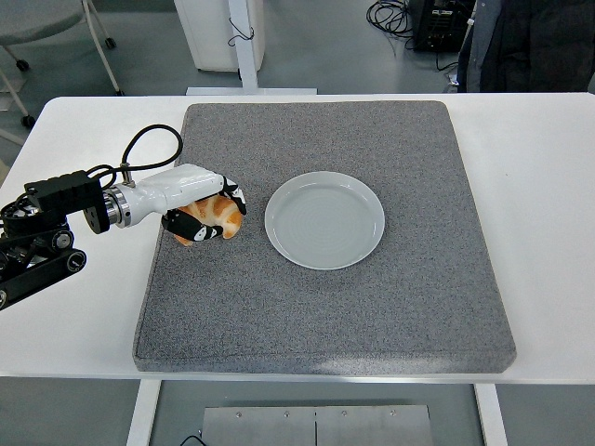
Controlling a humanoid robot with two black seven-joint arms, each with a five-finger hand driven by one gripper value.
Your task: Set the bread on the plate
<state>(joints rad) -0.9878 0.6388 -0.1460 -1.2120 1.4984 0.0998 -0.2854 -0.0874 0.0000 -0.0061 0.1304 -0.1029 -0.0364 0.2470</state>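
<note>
A light orange-brown bread [217, 219] lies on the grey mat [325, 307] at its left side. My left hand [206, 209], white with black fingers, comes in from the left and its fingers are curled over and around the bread. A pale round plate [324, 219] sits in the middle of the mat, just to the right of the bread and apart from it. The plate holds nothing. My right arm does not show.
The mat covers most of the white table [548, 186]. Dark cloth hangs at the top right. A white post [244, 42] and chair legs stand beyond the table's far edge.
</note>
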